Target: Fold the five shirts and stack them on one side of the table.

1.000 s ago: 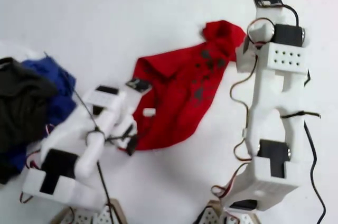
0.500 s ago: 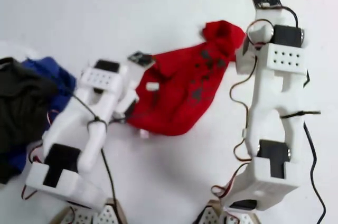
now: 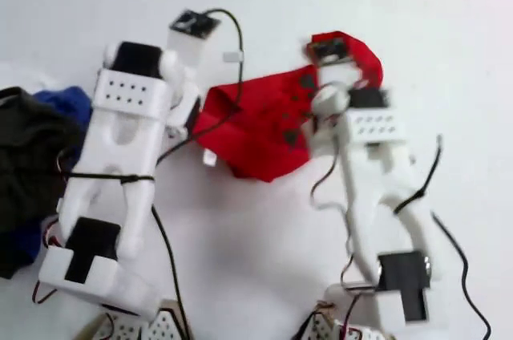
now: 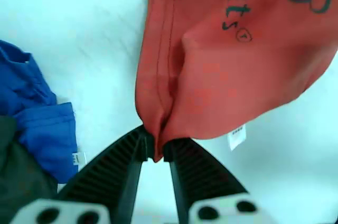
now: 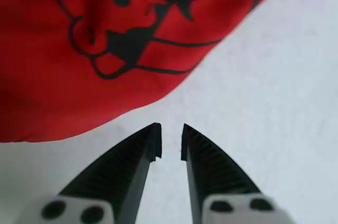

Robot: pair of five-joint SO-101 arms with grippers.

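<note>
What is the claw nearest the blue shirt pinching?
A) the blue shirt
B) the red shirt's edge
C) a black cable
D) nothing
B: the left gripper is shut on an edge of the red shirt; the blue shirt lies apart from it.

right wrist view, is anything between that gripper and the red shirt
Nothing visible. The right gripper hangs over bare table, and the red shirt lies just ahead of its tips with only white surface between. The left gripper is shut on another edge of the shirt, off that path.
</note>
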